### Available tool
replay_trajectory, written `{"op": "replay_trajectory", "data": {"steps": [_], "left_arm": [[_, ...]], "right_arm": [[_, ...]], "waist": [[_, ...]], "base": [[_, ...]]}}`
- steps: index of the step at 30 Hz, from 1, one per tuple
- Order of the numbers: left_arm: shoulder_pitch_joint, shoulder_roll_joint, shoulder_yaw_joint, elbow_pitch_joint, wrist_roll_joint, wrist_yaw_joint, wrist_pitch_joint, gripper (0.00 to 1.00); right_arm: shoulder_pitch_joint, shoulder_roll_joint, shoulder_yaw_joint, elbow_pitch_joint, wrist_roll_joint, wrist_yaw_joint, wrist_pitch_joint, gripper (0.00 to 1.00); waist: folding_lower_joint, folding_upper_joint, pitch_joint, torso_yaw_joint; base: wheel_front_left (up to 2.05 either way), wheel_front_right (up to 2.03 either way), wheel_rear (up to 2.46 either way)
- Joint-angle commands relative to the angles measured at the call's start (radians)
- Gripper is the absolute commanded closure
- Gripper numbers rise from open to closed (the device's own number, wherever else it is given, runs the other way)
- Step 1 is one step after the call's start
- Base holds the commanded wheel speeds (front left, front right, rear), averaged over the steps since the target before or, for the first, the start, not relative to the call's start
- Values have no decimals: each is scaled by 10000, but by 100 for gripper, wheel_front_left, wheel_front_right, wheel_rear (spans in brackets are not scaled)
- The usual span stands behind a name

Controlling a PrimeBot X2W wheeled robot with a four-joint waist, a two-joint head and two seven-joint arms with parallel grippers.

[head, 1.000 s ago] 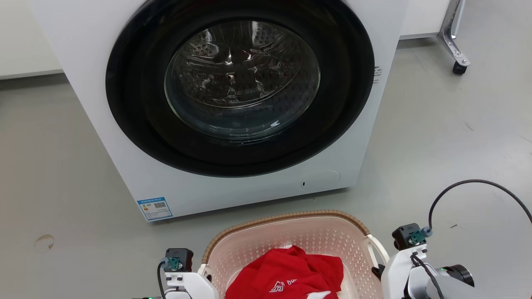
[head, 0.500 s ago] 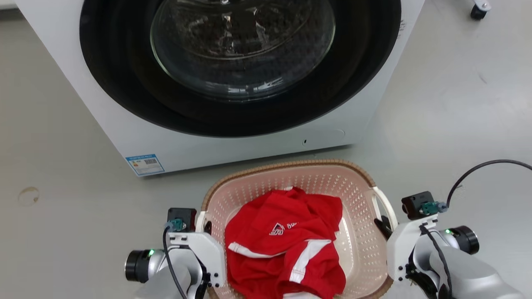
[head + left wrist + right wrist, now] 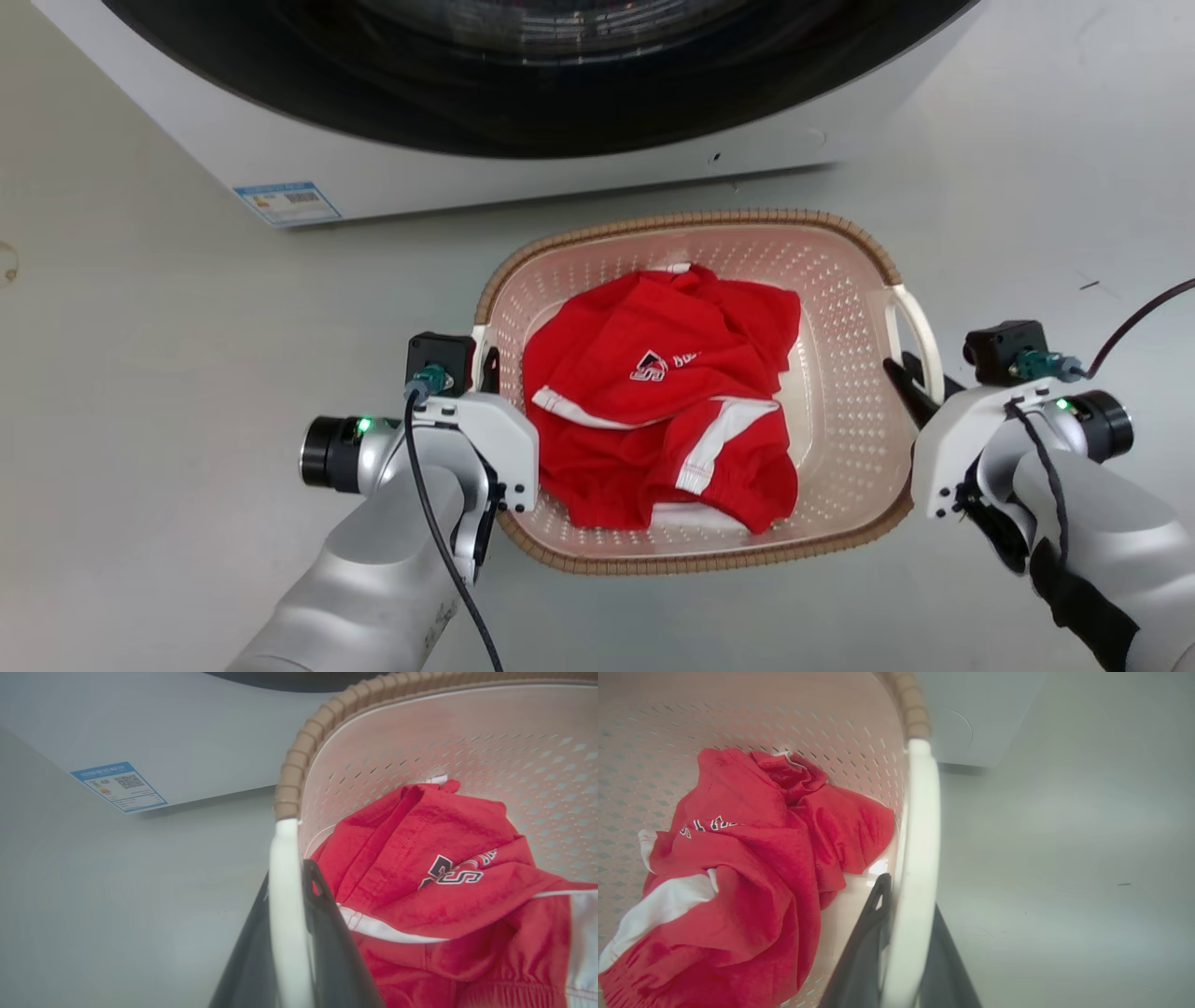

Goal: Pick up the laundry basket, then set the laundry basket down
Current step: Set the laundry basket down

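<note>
Both handles of the laundry basket [image 3: 691, 221] in my grip.
My left fingers [image 3: 327, 938] pinch its left white handle [image 3: 284, 891], my right fingers [image 3: 864, 947] its right handle [image 3: 920, 849]; it holds a red garment [image 3: 653, 392], just before the washer [image 3: 467, 173].

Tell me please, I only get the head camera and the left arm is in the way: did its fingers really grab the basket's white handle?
Observer: Yes. The left wrist view shows the left gripper with a dark finger pressed on each side of the laundry basket's left handle.
Operator: Is the red shirt stuck in there too?
Observer: In that view the red shirt lies right against the inner finger. Whether it is pinched, I cannot tell.
</note>
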Motion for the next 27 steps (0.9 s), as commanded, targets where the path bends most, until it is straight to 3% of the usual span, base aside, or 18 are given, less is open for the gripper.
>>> {"op": "replay_trajectory", "data": {"steps": [1, 15, 27], "left_arm": [[-462, 271, 190, -256, 307, 176, -128, 100], [-1230, 271, 1265, -1534, 1992, 960, -132, 100], [-1458, 271, 2511, -2377, 3524, 1102, -133, 100]], "right_arm": [[-130, -458, -130, -103, -197, 48, -220, 100], [-393, -1251, -2692, -1422, -2414, 48, -230, 100], [-94, -1328, -4531, -2273, -3980, 48, -231, 100]], "waist": [[0, 0, 922, 249], [0, 0, 3026, 646], [0, 0, 3932, 724]], "base": [[0, 0, 0], [0, 0, 0], [0, 0, 0]]}}
